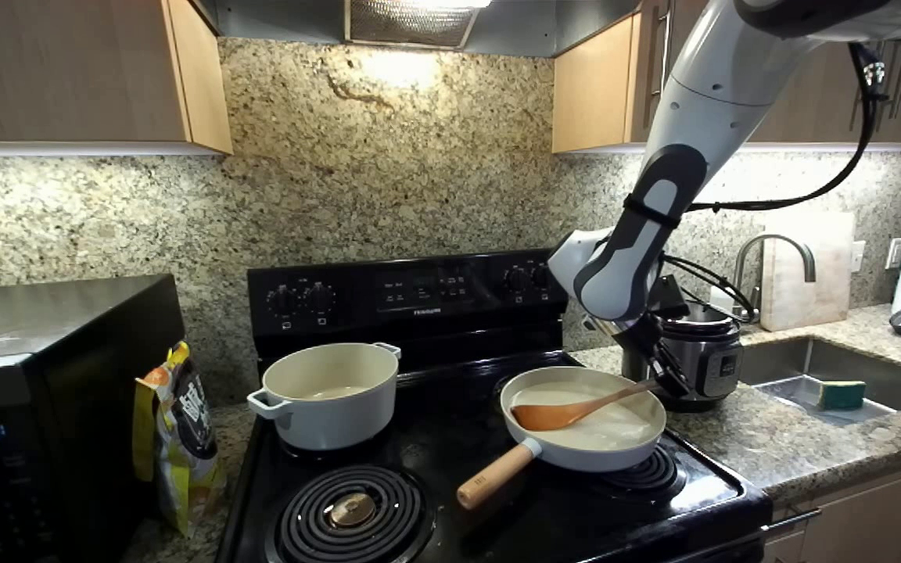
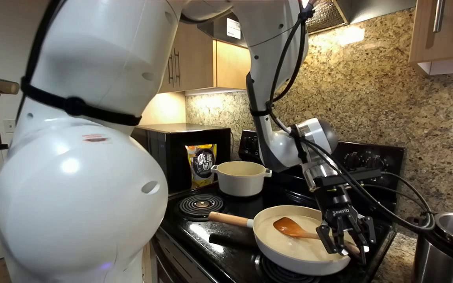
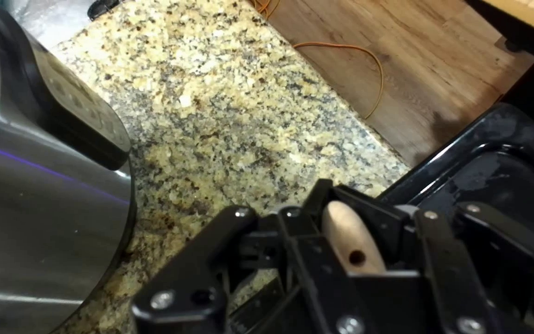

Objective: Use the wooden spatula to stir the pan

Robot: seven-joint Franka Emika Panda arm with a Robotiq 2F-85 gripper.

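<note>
The spatula [image 1: 572, 410] lies slantwise, with its blade inside the pan [image 1: 595, 460] and its handle passing over the rim to the gripper [image 2: 353, 252]. The gripper is clamped on this handle: in the wrist view, the handle's end, which has a small hole, sits between the fingers [image 3: 378, 218]. The blade is near the side where the pan's own wooden handle begins; whether it touches the bottom, I cannot tell. In the pan there is a pale layer [image 1: 611, 430], shiny, which looks like liquid. The pan stands on the stove [image 1: 450, 446], partly over a coil [image 1: 654, 473].

The pot [image 1: 341, 422] stands on the same stove; its cream inside shows a bright patch at the bottom, and I cannot tell if this is liquid. The cooker [image 1: 720, 367] is on the countertop [image 1: 779, 438] beside the stove, its contents hidden. Farther along, the sink [image 1: 865, 371] holds a sponge [image 1: 841, 395].

As for writing, the gripper bears the word ROBOTIQ. The bag [image 2: 203, 165], upright just beside the microwave [image 1: 98, 438], shows large white Chinese characters on a dark round field. The microwave's blue digits begin with 22. The mark on the pan's handle is too small for reading.
</note>
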